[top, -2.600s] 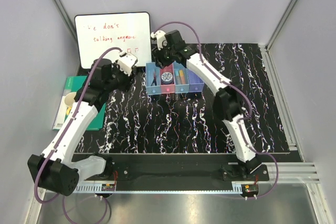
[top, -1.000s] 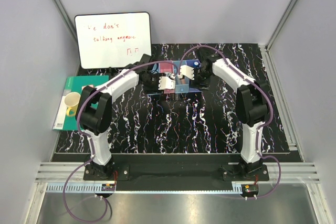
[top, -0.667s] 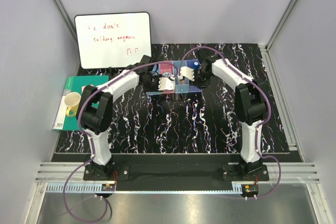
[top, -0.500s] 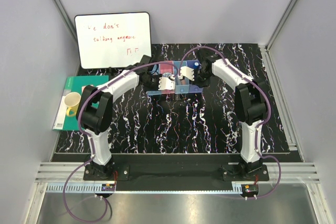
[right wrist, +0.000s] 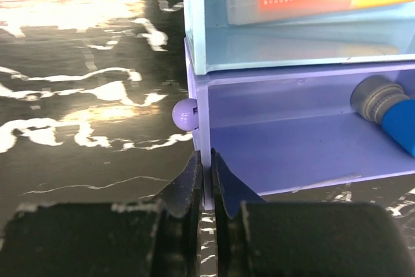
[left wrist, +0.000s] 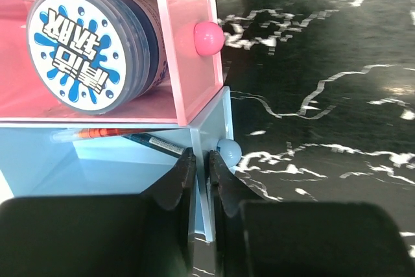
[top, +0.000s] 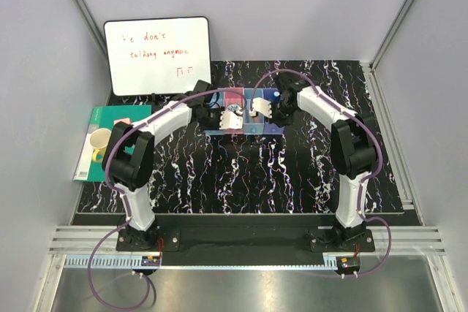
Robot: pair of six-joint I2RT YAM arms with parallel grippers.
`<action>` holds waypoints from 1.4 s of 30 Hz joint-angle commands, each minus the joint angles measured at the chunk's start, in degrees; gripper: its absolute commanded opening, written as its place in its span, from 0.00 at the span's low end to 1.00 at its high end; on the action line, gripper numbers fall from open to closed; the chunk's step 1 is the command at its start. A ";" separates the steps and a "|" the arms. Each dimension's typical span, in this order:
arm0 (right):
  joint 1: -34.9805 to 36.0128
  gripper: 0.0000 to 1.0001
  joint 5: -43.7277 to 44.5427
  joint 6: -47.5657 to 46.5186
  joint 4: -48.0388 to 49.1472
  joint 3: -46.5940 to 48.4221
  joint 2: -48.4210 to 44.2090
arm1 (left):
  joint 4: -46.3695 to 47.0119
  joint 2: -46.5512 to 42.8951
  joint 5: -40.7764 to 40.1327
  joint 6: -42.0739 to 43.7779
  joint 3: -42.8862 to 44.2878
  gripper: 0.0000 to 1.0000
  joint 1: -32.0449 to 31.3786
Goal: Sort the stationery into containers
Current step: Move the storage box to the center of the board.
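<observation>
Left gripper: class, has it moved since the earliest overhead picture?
Yes. The left gripper swung right, away from the whiteboard, to the containers; its fingers now clamp a blue bin.

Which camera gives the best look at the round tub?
The left wrist view: the tub sits large at the top left, lying in the pink bin, its blue-splashed white face plain to see. The overhead view shows a tiny pale spot at most. The right wrist view misses it altogether.
</observation>
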 commanded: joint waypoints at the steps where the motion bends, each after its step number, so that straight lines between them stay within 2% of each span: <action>1: 1.73 0.09 -1.23 0.93 -3.02 -4.17 -4.86 | -9.35 -3.15 3.47 1.73 -4.36 0.04 -1.22; 20: 4.89 0.09 -1.93 4.45 -6.01 -13.48 -15.15 | -14.19 -13.00 9.01 -2.66 -10.07 0.08 -7.72; 23: 4.90 0.10 -2.02 4.88 -5.92 -14.55 -15.50 | -14.27 -12.83 8.84 -3.54 -10.34 0.15 -8.43; 25: 4.90 0.14 -2.02 5.06 -5.74 -14.90 -15.33 | -14.19 -12.56 8.84 -3.81 -10.25 0.18 -8.43; 30: 5.24 0.28 -2.28 6.20 -5.48 -14.90 -13.84 | -14.10 -11.60 8.40 -4.07 -9.64 0.34 -8.43; 31: 5.33 0.33 -2.37 6.20 -5.57 -14.90 -13.75 | -14.10 -11.60 8.31 -4.16 -9.46 0.35 -8.43; 34: 5.77 0.35 -2.55 6.47 -5.39 -14.90 -13.75 | -14.19 -11.60 7.69 -4.16 -8.76 0.37 -8.43; 39: 6.39 0.49 -2.29 6.12 -5.48 -14.81 -15.06 | -14.19 -12.74 6.46 -4.43 -7.79 0.41 -8.52; 42: 6.65 0.54 -1.67 5.77 -5.83 -14.64 -16.56 | -14.10 -14.40 6.20 -5.48 -6.74 0.49 -8.34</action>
